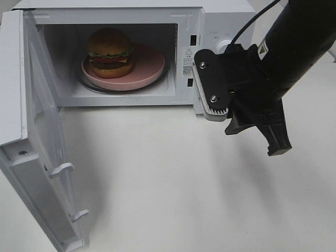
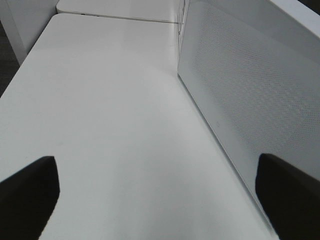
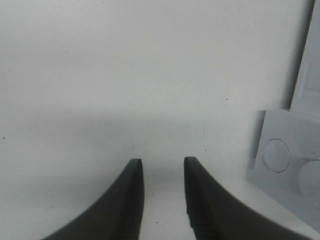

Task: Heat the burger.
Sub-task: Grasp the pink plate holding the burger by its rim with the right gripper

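Inside the white microwave oven [image 1: 131,5], the round burger [image 1: 109,51] with golden bun, lettuce and dark patty sits on a pink round plate [image 1: 149,65], so loading looks done. The oven's white door [image 1: 31,131] hangs wide open; shutting it and setting the controls appear to remain. Before the oven's control side, jaws of the black right arm [image 1: 299,37] stand slightly parted, empty. Beside the door, the left arm's jaws gape wide above the white table [image 1: 173,184], holding nothing. That black arm hides most of the control panel [image 1: 209,31]; its round knobs [image 3: 276,155] show only faintly.
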Action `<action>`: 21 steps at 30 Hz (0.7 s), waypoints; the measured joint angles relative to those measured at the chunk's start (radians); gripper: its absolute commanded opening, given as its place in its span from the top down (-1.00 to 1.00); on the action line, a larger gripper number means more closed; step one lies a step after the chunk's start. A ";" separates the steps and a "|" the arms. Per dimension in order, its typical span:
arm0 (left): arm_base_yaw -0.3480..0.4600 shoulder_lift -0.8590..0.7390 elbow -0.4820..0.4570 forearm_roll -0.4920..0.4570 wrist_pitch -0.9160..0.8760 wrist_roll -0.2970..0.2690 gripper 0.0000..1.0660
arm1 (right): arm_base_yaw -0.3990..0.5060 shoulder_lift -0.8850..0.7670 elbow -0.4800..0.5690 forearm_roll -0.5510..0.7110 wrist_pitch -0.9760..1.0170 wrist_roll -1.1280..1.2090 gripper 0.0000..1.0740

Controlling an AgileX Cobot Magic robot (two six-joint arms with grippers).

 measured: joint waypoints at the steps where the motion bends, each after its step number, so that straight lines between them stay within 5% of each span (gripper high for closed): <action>1: 0.000 0.000 0.000 0.000 0.000 0.000 -0.88 | 0.000 0.000 0.000 0.000 0.000 0.000 0.12; 3: 0.000 0.000 0.000 0.000 0.000 0.000 -0.88 | 0.001 0.000 0.000 0.000 -0.028 -0.007 -0.20; 4: 0.000 0.000 0.000 0.000 0.000 0.000 -0.88 | 0.001 0.000 0.000 0.000 -0.028 -0.007 -0.20; 6: 0.000 0.000 0.000 0.000 0.000 0.000 -0.88 | 0.001 0.000 0.000 0.000 -0.063 -0.007 -0.59; 9: 0.000 0.000 0.000 0.000 0.000 0.000 -0.88 | 0.001 0.000 0.000 -0.001 -0.099 -0.007 -0.82; 21: 0.000 0.000 0.000 0.000 0.000 0.000 -0.88 | 0.062 0.000 0.000 -0.161 -0.222 0.072 -0.82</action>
